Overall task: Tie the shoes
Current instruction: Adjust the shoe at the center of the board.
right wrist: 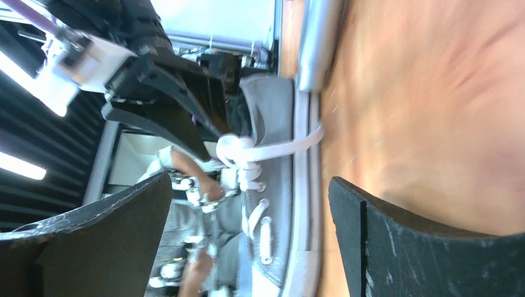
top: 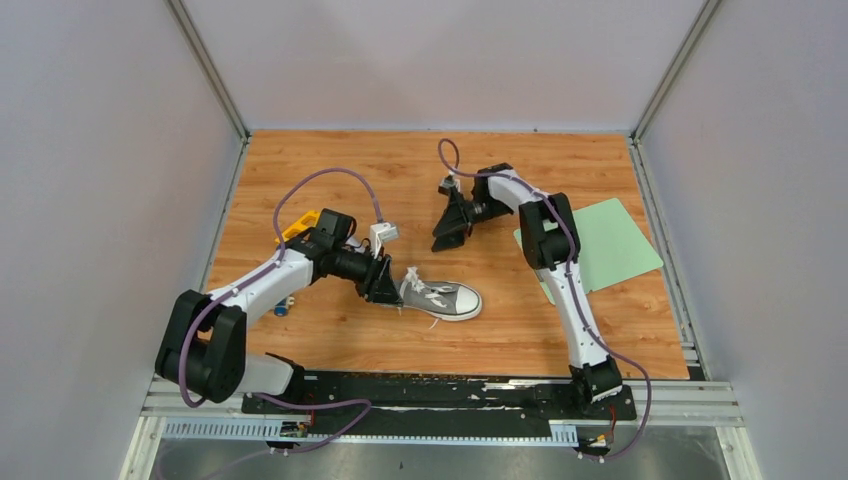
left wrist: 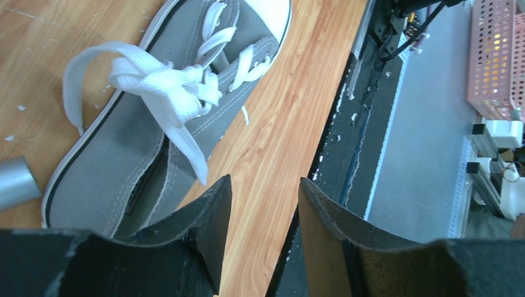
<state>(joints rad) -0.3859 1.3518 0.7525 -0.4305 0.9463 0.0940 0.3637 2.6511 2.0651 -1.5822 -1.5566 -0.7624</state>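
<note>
The grey shoe [top: 447,299] with its white toe cap lies on its sole mid-table, toe to the right. Its white laces [left wrist: 162,85] are gathered into a knot with a loop over the tongue, and one loose end trails down the side. My left gripper [top: 384,284] sits at the heel end, open [left wrist: 265,183], with only bare wood between its fingers. My right gripper [top: 450,230] hovers behind the shoe, apart from it, and is wide open [right wrist: 251,180]. In its wrist view the shoe [right wrist: 275,185] and knot [right wrist: 242,154] lie beyond its fingers.
A green mat [top: 600,243] lies at the right. A yellow object [top: 299,225] and a small blue item [top: 283,308] sit by the left arm. A grey metal cylinder [left wrist: 15,182] rests beside the heel. The black rail [top: 440,392] borders the near edge, a pink basket [left wrist: 495,55] beyond.
</note>
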